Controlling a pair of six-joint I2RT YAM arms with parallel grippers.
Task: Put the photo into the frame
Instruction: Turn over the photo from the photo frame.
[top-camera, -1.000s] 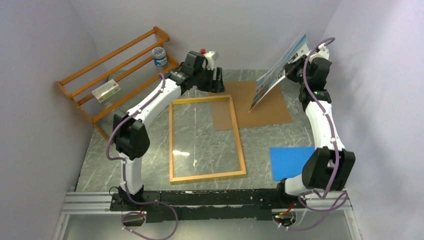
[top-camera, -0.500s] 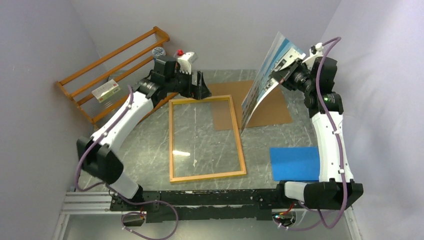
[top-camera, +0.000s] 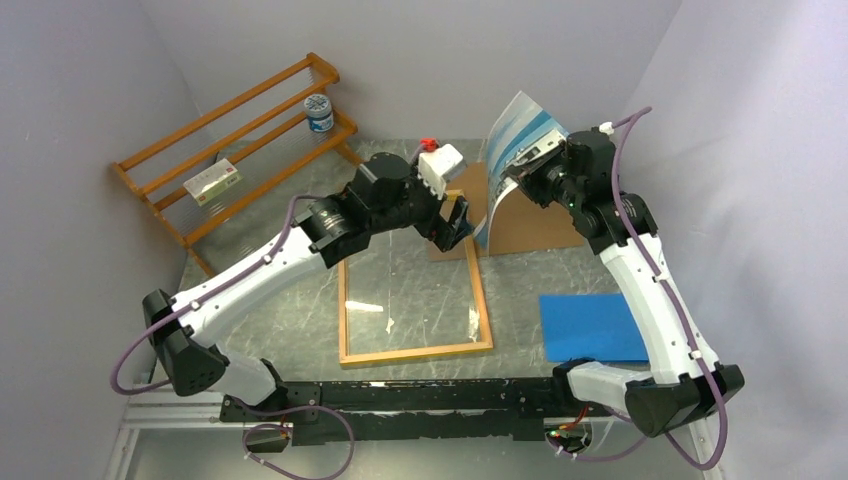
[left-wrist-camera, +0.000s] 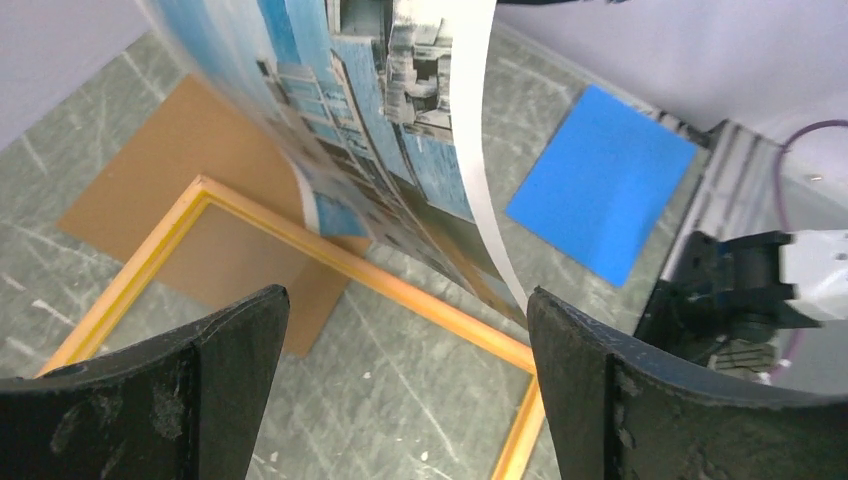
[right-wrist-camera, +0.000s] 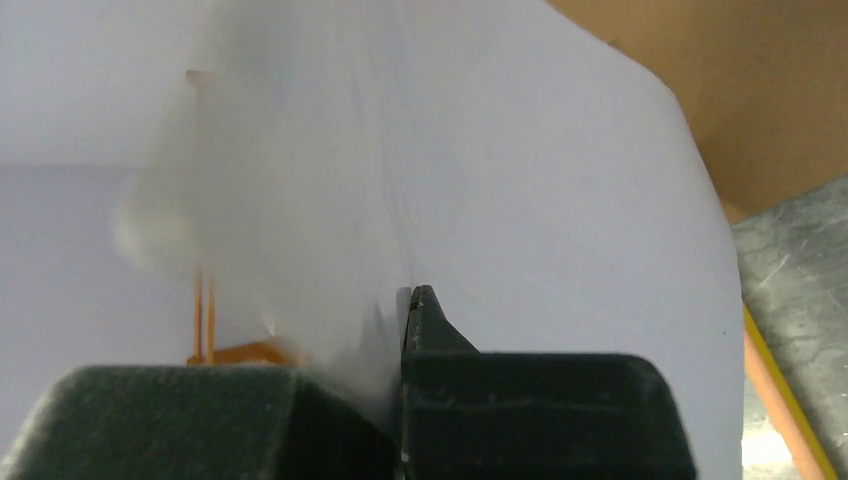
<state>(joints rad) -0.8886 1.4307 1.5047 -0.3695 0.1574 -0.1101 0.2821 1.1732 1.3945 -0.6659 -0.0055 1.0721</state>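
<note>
The photo hangs curved in my right gripper, which is shut on its upper edge; its lower edge reaches down to the frame's far right corner. Its printed side shows in the left wrist view, its white back in the right wrist view. The frame lies flat on the table, wood side up, also seen in the left wrist view. My left gripper is open and empty, just left of the photo's lower part, over the frame's far right corner.
A brown backing board lies behind the frame. A blue sheet lies at the right. An orange slatted rack with a small tin and a box stands at the back left.
My left gripper has come up and frontward, from behind the frame's far edge to its far right corner. My right gripper has carried the photo left and frontward, toward the frame.
</note>
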